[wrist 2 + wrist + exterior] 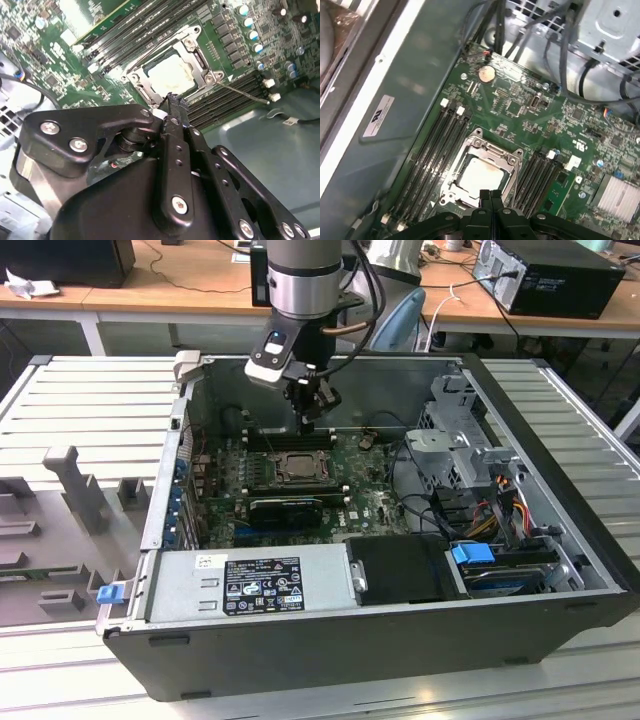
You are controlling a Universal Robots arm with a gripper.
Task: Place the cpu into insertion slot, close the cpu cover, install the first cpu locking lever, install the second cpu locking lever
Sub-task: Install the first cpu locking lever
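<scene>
In the exterior view my gripper (312,416) hangs inside the open computer case, just above the far edge of the insertion slot (290,466). Both wrist views show the cpu (479,175) (172,75) lying flat in the insertion slot, its pale metal face up. The cpu cover (490,149) (192,42) lies down around it as a silvery frame. A thin metal locking lever (245,93) sticks out from one socket corner over the memory slots. The gripper (490,194) (173,102) is shut, fingertips together with nothing between them, a little above the socket's edge.
Long black memory slots (432,150) flank the socket on both sides. A black card (285,508) sits in front of the socket, a power supply (250,580) nearer still. A drive cage (460,440) and cables (500,510) fill the exterior view's right. The case wall (395,100) stands close by.
</scene>
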